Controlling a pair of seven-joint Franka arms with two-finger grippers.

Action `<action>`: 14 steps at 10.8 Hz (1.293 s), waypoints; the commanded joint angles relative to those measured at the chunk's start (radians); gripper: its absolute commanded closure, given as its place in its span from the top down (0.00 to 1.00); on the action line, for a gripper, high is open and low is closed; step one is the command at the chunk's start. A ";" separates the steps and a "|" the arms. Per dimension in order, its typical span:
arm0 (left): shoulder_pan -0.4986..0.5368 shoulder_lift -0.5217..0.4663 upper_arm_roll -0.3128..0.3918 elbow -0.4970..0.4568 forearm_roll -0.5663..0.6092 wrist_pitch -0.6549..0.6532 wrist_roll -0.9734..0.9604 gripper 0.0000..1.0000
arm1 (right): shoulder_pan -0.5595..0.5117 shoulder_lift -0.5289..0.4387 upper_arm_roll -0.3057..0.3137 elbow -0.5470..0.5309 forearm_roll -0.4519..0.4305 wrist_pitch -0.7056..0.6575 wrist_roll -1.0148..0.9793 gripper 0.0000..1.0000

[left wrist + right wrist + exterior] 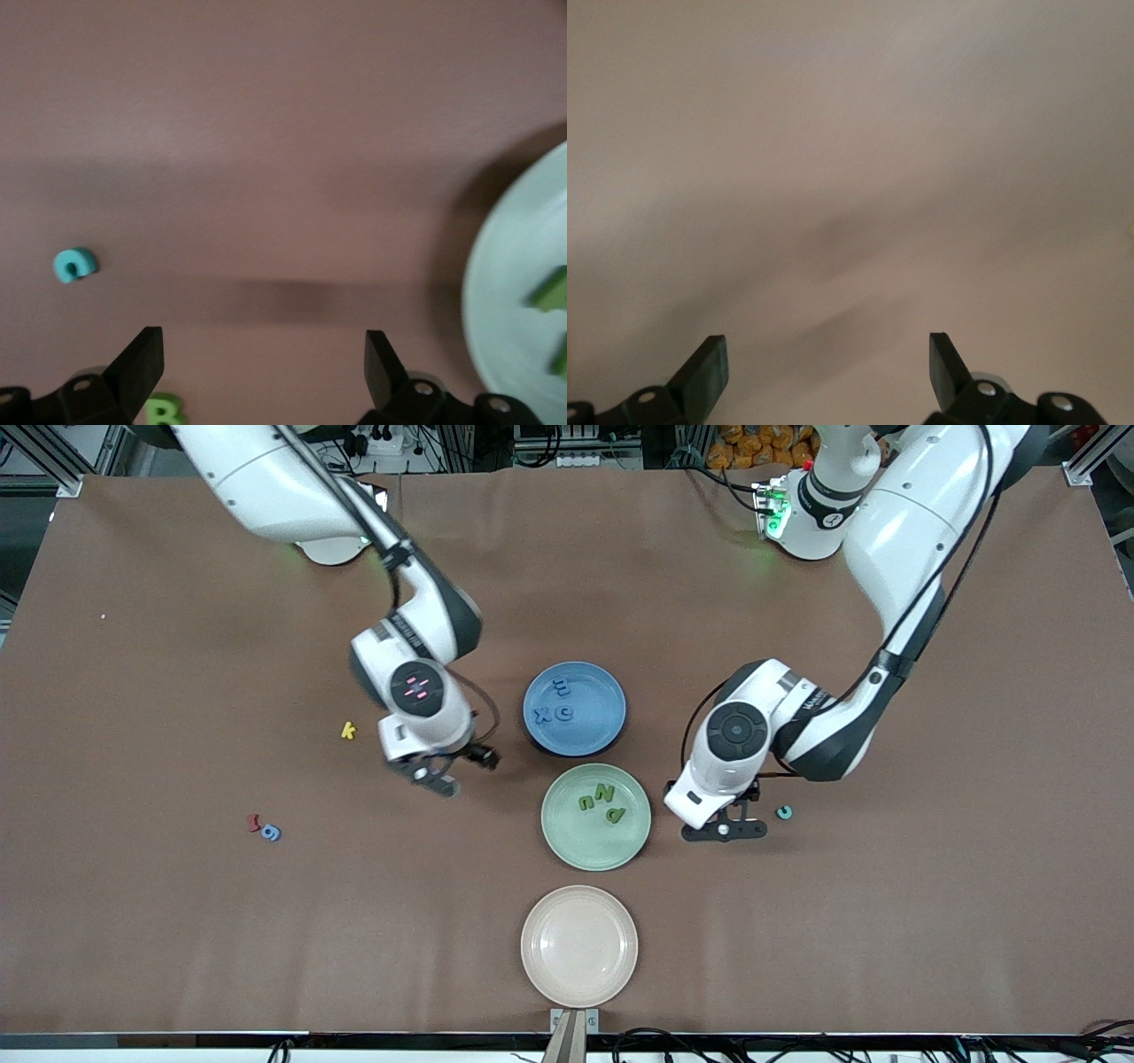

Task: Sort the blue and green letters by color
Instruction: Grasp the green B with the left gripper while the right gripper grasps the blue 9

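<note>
The blue plate holds three blue letters. The green plate holds three green letters; it also shows in the left wrist view with green pieces on it. My left gripper is open and empty, low over the table between the green plate and a teal letter. A green B lies by its fingers, hidden in the front view. A blue letter lies toward the right arm's end. My right gripper is open and empty over bare table.
A beige plate sits nearest the front camera, with nothing on it. A yellow k lies beside the right gripper. A dark red squiggle touches the loose blue letter. The three plates stand in a row down the table's middle.
</note>
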 commanded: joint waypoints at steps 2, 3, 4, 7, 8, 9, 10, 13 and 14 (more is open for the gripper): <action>0.196 -0.080 -0.106 -0.247 0.000 0.108 0.051 1.00 | -0.196 -0.023 -0.054 0.008 -0.052 0.002 -0.186 1.00; 0.219 -0.092 -0.106 -0.305 0.005 0.180 0.051 1.00 | -0.219 -0.021 -0.080 0.020 -0.047 0.009 -0.204 1.00; 0.243 -0.092 -0.106 -0.342 0.005 0.216 0.051 1.00 | -0.227 -0.017 -0.113 0.022 -0.044 0.023 -0.205 1.00; 0.262 -0.114 -0.106 -0.401 0.003 0.221 0.035 1.00 | -0.271 -0.007 -0.186 0.020 -0.008 0.088 -0.173 1.00; 0.277 -0.121 -0.106 -0.419 0.003 0.221 0.031 0.97 | -0.273 -0.007 -0.221 0.020 0.044 0.103 -0.163 1.00; 0.289 -0.134 -0.109 -0.441 0.003 0.221 0.031 0.95 | -0.276 -0.007 -0.244 0.019 0.112 0.130 -0.112 1.00; 0.292 -0.144 -0.111 -0.456 0.000 0.219 0.031 0.93 | -0.278 -0.007 -0.265 0.014 0.158 0.178 -0.037 1.00; 0.309 -0.151 -0.111 -0.476 -0.009 0.219 0.031 0.86 | -0.294 0.025 -0.302 0.011 0.166 0.296 0.229 1.00; 0.309 -0.149 -0.112 -0.476 -0.013 0.219 0.028 0.82 | -0.296 0.037 -0.313 0.011 0.166 0.298 0.266 1.00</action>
